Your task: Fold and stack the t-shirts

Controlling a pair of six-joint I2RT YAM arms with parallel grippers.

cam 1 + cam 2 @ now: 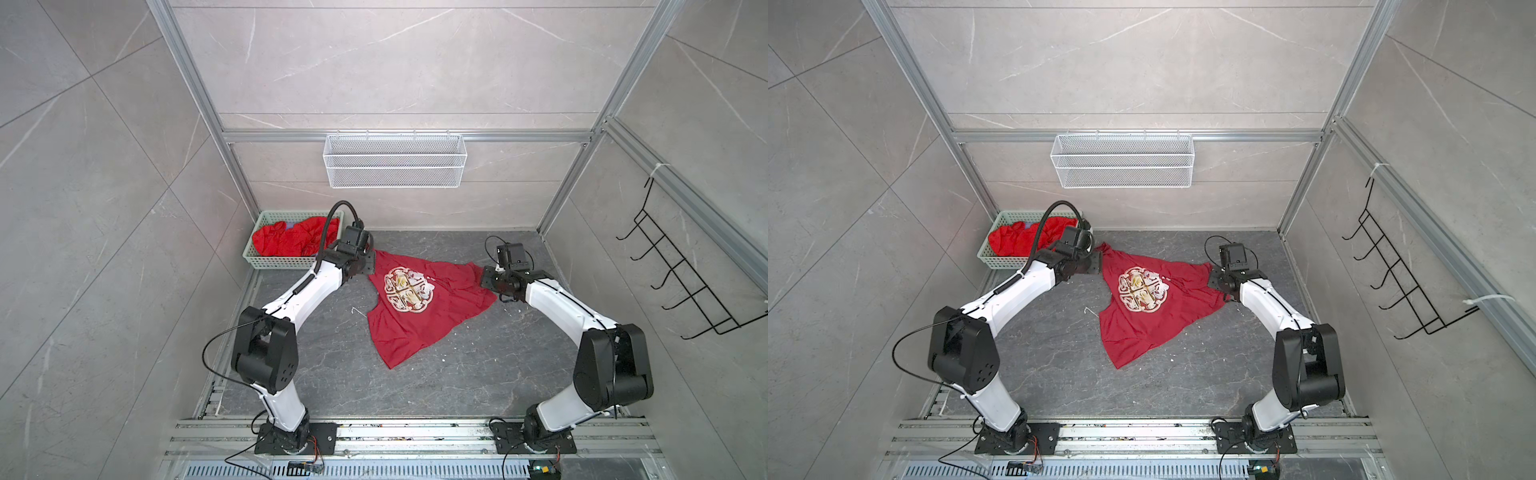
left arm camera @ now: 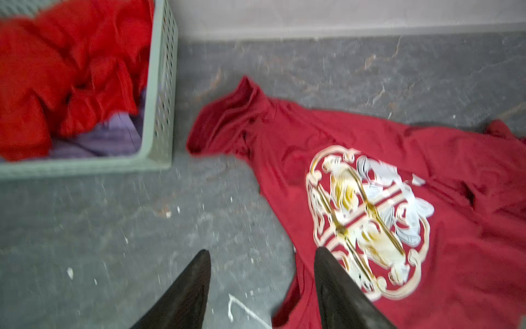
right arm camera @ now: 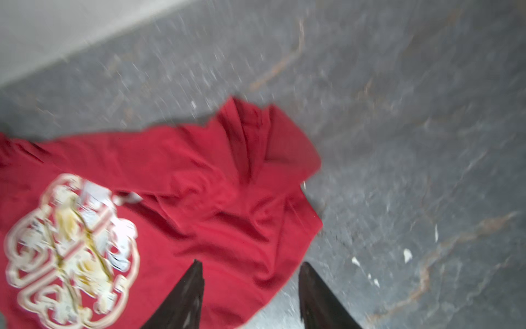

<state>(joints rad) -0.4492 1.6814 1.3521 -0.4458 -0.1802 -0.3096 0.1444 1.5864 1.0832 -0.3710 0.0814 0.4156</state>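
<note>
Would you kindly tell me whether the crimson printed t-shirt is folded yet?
Not folded: the crimson t-shirt lies spread and wrinkled, its round print showing whole.

A dark crimson t-shirt (image 1: 1144, 328) lies crumpled mid-frame on the grey surface (image 1: 1059, 374), its round white-gold print (image 1: 1142, 289) facing up, between the left pincer (image 1: 1096, 264) and the right pincer (image 1: 1213, 279), with red t-shirts (image 1: 1017, 241) heaped in a green basket (image 1: 1000, 261) left of centre.
</note>
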